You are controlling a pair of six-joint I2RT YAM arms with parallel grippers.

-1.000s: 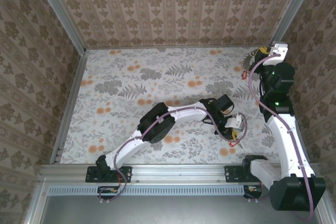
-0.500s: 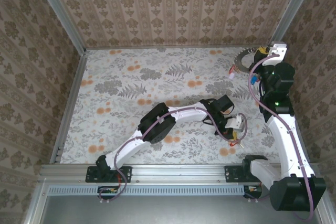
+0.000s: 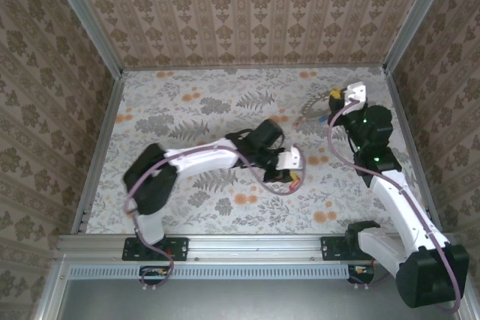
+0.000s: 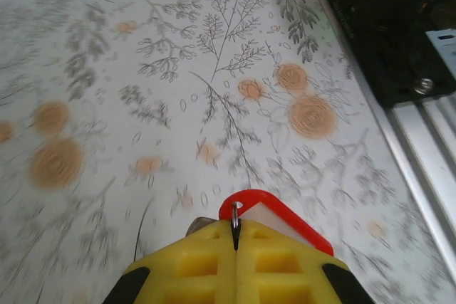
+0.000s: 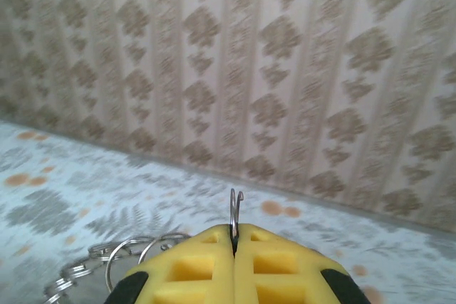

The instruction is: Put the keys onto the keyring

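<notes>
My left gripper (image 3: 295,171) hangs over the middle of the floral table, its yellow fingers (image 4: 192,265) shut on the small metal loop of a red-tagged key (image 4: 285,211). The red tag (image 3: 298,180) dangles just under the fingertips. At the far right my right gripper (image 3: 334,97) is shut on the keyring (image 3: 313,110), a grey wire ring lifted off the table. In the right wrist view a hooked end of the keyring wire (image 5: 236,208) sticks up between the closed yellow fingers (image 5: 278,268). More of its loops (image 5: 121,258) hang at the lower left.
Patterned walls (image 3: 247,13) close in the table on three sides. An aluminium rail (image 3: 247,246) runs along the near edge, with the arm bases bolted to it. In the left wrist view a black base and rail (image 4: 399,48) lie to the right.
The left arm has swung left toward the table's middle, carrying the red key. The right arm has brought the keyring out of the far right corner, leftward and nearer.
</notes>
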